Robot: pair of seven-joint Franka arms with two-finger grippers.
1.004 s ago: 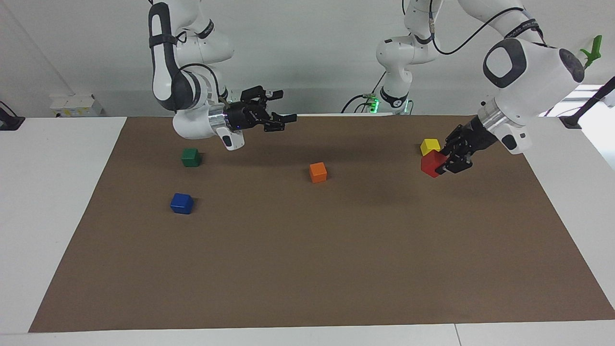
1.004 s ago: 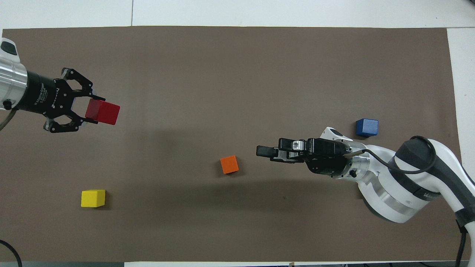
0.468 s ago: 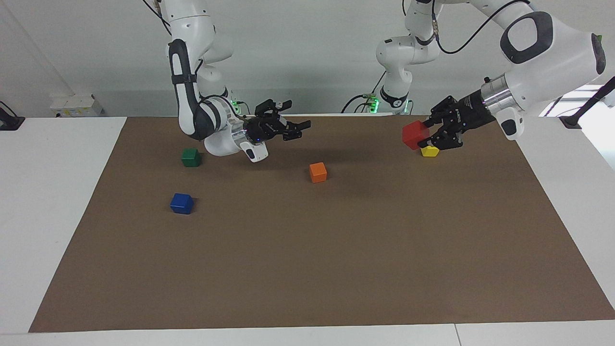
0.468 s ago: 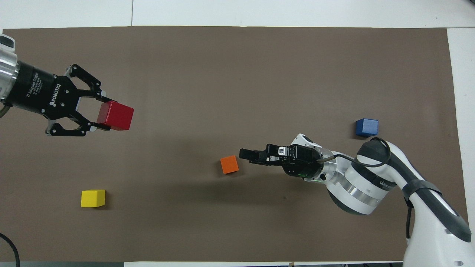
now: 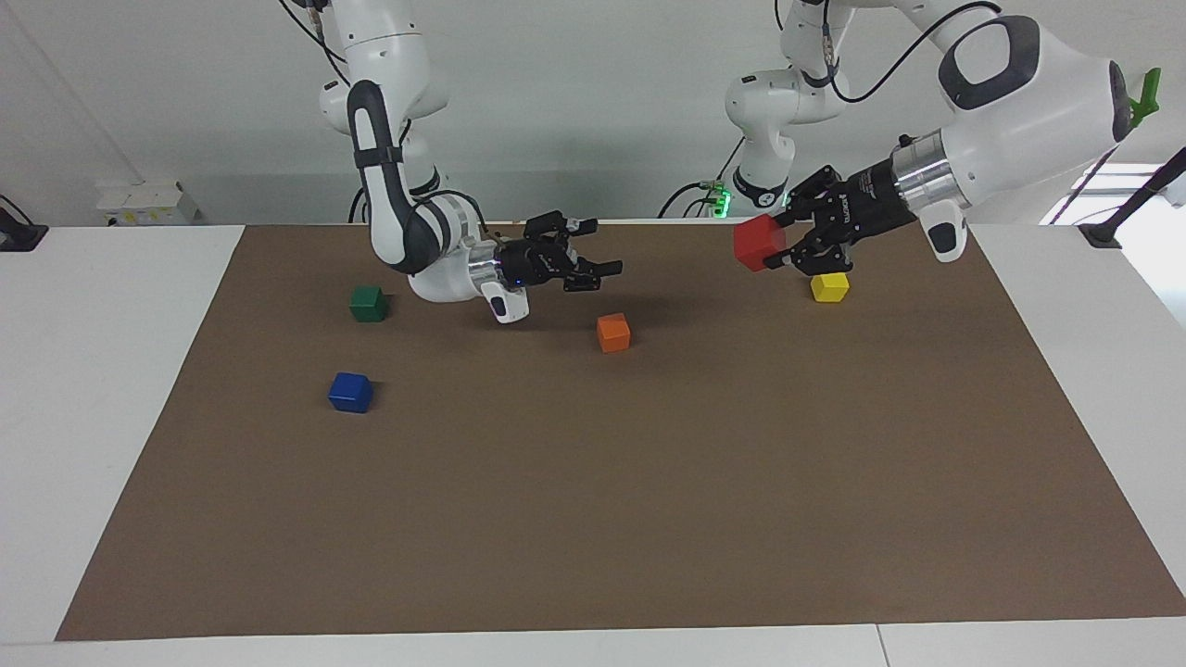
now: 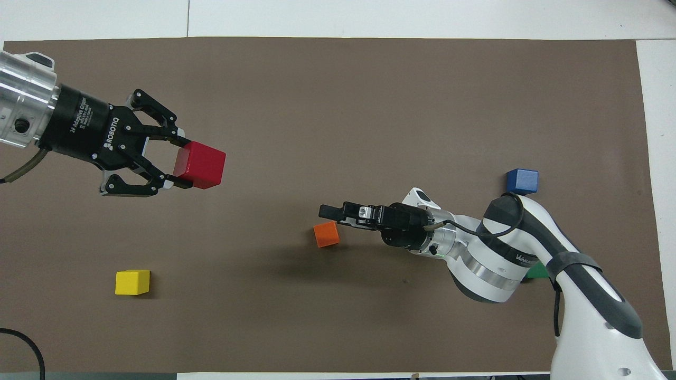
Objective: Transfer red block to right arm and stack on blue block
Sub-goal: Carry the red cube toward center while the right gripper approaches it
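While raised, red block (image 5: 760, 244) pinched at left claw (image 5: 786, 248) tips, right claw (image 5: 593, 262) apart.

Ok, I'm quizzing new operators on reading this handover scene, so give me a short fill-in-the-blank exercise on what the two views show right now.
1. The left tool is shut on the ____ block, held in the air.
2. The right tool, fingers open, hangs close to the ____ block.
3. The green block lies ____ to the robots than the blue block.
4. The block resting on the mat toward the left arm's end of the table is ____.

Missing words: red; orange; nearer; yellow
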